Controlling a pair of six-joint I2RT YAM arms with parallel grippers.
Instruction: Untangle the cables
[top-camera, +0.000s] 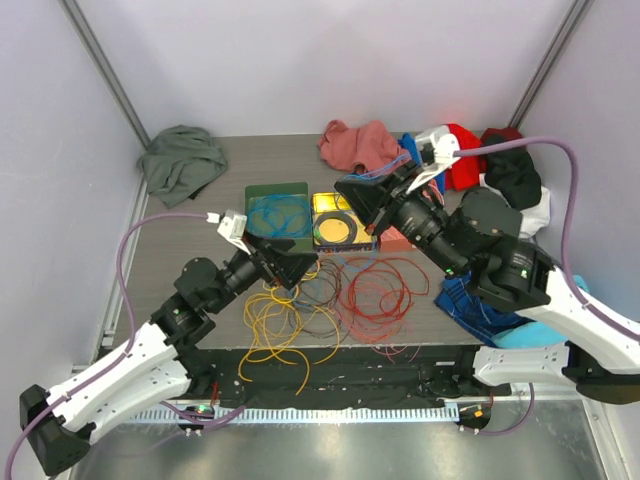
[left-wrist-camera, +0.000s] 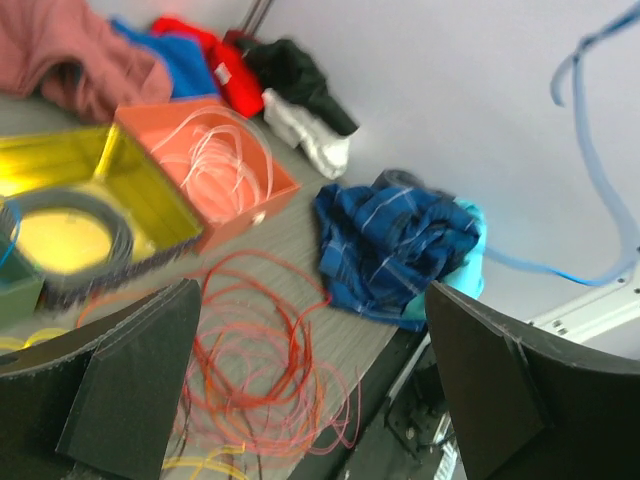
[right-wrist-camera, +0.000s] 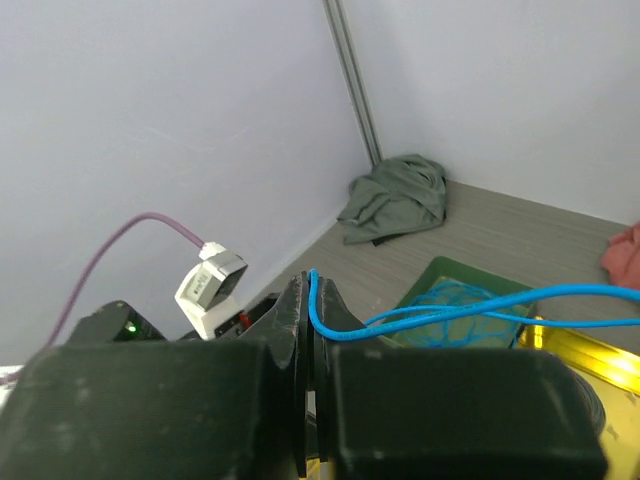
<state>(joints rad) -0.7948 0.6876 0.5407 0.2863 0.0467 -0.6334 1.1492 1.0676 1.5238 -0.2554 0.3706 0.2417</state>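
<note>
Loose cables lie on the table near its front edge: red loops, yellow loops and dark brown ones. A blue coil lies in the green box. White cables lie in the orange box. My left gripper is open and empty, high above the cables' left part; the red loops show between its fingers. My right gripper hangs above the yellow box. It is shut on a blue cable that runs down to the blue coil.
A black coiled ring lies in the yellow box. Clothes ring the table: a grey-green cloth at the back left, a pink one, red and black ones at the back right, and a blue plaid one at the right edge.
</note>
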